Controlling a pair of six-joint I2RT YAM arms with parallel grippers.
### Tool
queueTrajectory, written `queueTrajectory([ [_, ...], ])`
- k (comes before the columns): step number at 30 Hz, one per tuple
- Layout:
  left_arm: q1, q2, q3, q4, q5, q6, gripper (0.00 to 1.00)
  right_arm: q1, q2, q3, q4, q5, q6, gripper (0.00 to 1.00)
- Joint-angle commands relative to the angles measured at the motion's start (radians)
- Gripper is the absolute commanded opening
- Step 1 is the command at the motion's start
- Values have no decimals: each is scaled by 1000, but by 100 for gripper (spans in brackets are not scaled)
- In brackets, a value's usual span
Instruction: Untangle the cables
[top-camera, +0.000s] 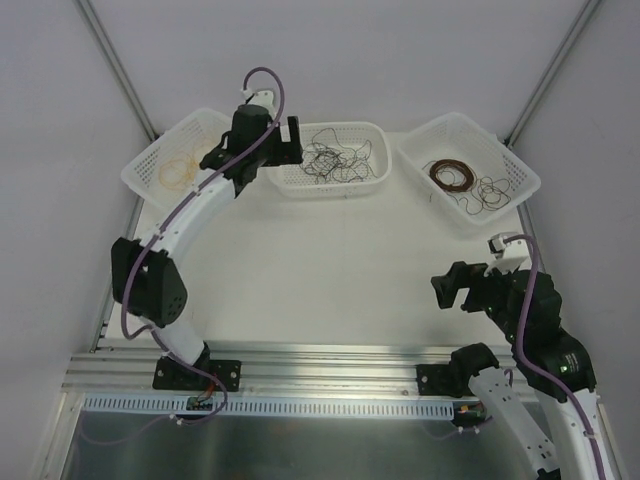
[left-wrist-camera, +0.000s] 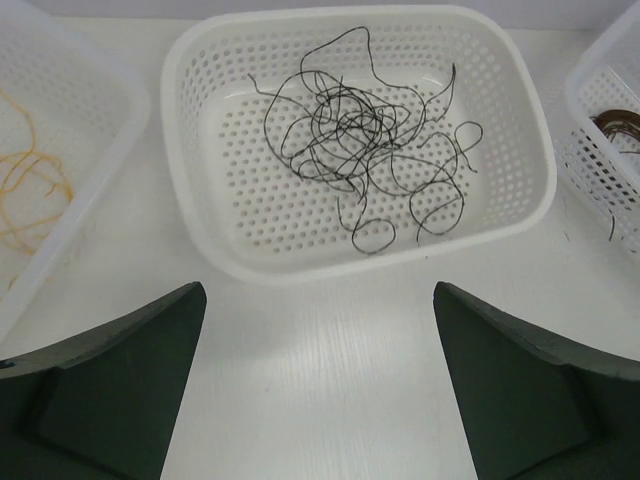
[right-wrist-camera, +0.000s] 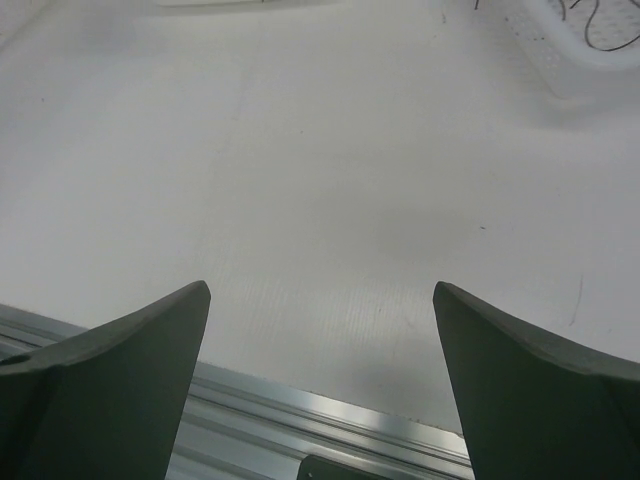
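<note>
A tangle of thin black cables lies in the middle white basket. Yellow-tan cables lie in the left basket. A dark brown coil and some black loops lie in the right basket. My left gripper is open and empty, hovering just left of the middle basket. In the left wrist view my left gripper stands over bare table in front of the black tangle. My right gripper is open and empty, raised near the table's front right.
The three baskets stand in a row along the back of the white table. An aluminium rail runs along the near edge and shows in the right wrist view. A corner of the right basket shows at the top right there.
</note>
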Motion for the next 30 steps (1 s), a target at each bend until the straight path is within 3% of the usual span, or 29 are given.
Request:
queueTrajectory([
  [1, 0, -213, -158, -6, -51, -20, 99, 6, -17, 79, -39, 121, -30, 99],
  [7, 0, -571, -381, -119, -105, -38, 99, 4, -35, 143, -80, 270, -60, 100],
  [16, 0, -1002, -593, -322, -227, -32, 99, 4, -115, 132, -108, 466, -50, 100],
  [22, 0, -1285, -731, -419, -264, -46, 99, 4, -224, 80, -77, 502, -58, 100],
  [30, 0, -1635, -910, -429, -319, -60, 99, 17, -394, -38, -25, 537, -79, 100],
])
